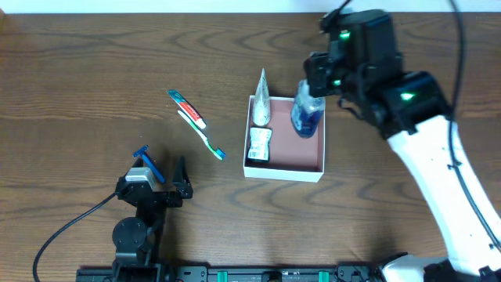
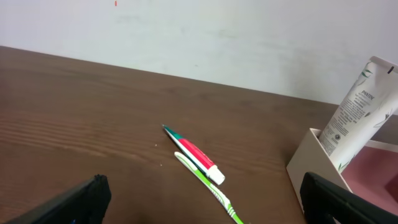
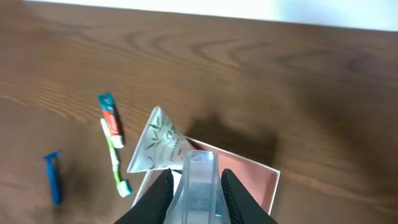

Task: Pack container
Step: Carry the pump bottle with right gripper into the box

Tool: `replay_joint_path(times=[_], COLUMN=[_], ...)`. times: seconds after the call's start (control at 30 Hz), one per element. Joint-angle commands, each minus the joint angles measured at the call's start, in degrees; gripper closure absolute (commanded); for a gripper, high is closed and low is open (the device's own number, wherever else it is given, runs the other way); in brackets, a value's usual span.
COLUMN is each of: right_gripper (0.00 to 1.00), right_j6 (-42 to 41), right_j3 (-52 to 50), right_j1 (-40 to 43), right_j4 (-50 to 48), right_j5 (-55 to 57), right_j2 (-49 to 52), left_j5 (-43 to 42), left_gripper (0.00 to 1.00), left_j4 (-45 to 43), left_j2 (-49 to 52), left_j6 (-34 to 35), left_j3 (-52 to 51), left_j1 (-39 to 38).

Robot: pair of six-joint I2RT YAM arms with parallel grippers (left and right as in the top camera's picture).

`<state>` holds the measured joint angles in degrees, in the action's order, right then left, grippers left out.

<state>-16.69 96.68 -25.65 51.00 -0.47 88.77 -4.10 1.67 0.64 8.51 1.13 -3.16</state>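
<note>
Nearest the base, the left arm is crouching low on the grained wooden counter (image 1: 78, 94). Its left gripper (image 1: 162, 171) is pointing away, fingers (image 2: 81, 199) spreading wide and gripping nothing, and a blue plastic razor (image 1: 146, 163) is lying just beside it. Beyond, a slim green-and-white toothbrush (image 1: 202, 133) and a red, green and white toothpaste tube (image 1: 186, 108) are lying close alongside each other. To their right the container (image 1: 282, 173) is sitting on the counter, square, white-walled and pinkish-floored. It is holding a small white tube (image 1: 259, 145) lying along its left wall and a taller leaf-printed tube (image 1: 261, 102) standing upright in its far left corner. Farthest, the white right arm is reaching in from the right, the right gripper (image 3: 199, 193) pressing its black fingers (image 3: 155, 196) against a translucent blue bottle (image 1: 307, 116) over the container's far right corner.
</note>
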Motion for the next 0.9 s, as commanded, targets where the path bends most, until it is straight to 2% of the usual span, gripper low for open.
replay_joint_path(times=[0.0,0.23,0.87], right_gripper=[0.78,0.82,0.83], right_j6=[-3.7,-6.5,-7.7], right_j3=[0.7,0.7,0.7], right_j1=[-3.1,-7.0,-7.7], right_j4=[-0.6,-0.7,-3.3], right_j5=[9.3,15.6,15.7], right_j2=[1.8,6.5,14.5], left_j5=[-0.7,-0.6,-0.7], left_gripper=[0.02,0.02,0.02], left_j4=[2.1,2.1,2.1], left_j2=[0.0,0.0,0.0], left_j6=[-1.0,-1.0,-1.0], left_j3=[-0.9,-0.9,-0.9], left_j1=[-0.1,-0.1,-0.1])
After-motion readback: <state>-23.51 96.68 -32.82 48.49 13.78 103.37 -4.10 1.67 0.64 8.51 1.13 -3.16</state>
